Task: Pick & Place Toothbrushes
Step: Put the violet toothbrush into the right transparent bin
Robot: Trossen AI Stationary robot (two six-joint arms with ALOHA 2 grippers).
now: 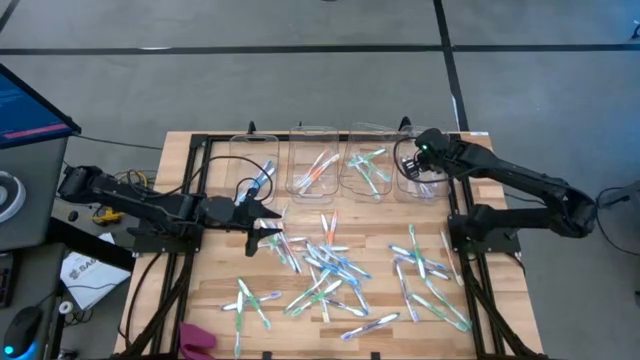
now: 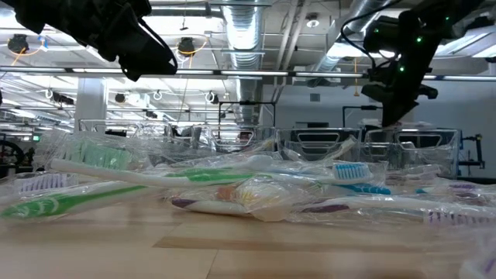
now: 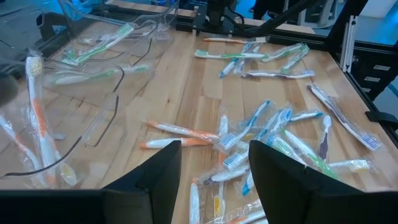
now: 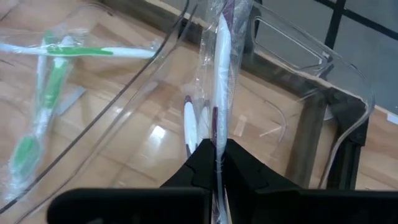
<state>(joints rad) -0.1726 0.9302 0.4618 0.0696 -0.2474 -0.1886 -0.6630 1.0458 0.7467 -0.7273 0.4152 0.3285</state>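
The wooden tabletop (image 1: 200, 300) carries scattered toothbrushes (image 1: 330, 270) and clear bins (image 1: 340, 165) along its far edge. Over the rightmost bin, the right end effector (image 4: 217, 158) is clenched on a wrapped toothbrush (image 4: 221, 56). The left end effector (image 3: 214, 158) hovers released above the pile

Wrapped toothbrushes (image 1: 330, 265) scattered across the table, one purple toothbrush (image 4: 219, 68) hanging upright

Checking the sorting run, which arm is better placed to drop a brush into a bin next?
Right. The right gripper is shut on a wrapped toothbrush above the far-right clear bin. The left gripper is open and empty over the loose pile.
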